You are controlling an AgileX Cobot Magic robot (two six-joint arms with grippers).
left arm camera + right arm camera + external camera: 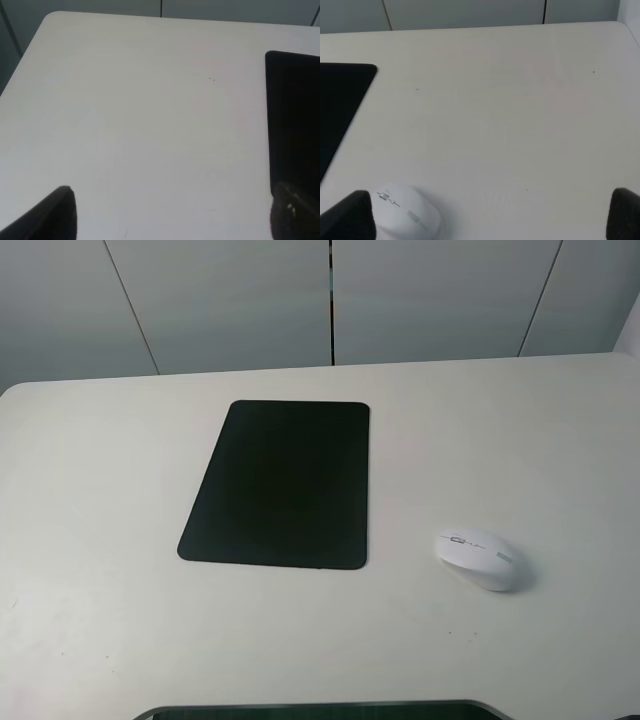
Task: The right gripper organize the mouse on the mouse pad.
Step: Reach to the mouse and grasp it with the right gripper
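The black mouse pad [280,485] lies flat in the middle of the white table. The white mouse [482,559] sits on the bare table to the right of the pad, near its front corner and not touching it. Neither arm shows in the high view. In the right wrist view my right gripper [485,215] is open, its fingertips [347,217] wide apart, with the mouse [407,212] just inside one finger and the pad [337,105] to one side. My left gripper [172,215] is open and empty over bare table beside the pad [295,115].
The white table [520,430] ends at a grey panelled wall [330,300] at the back. A dark rounded edge [320,710] shows at the table's front. The table's rounded back left corner [50,17] shows in the left wrist view.
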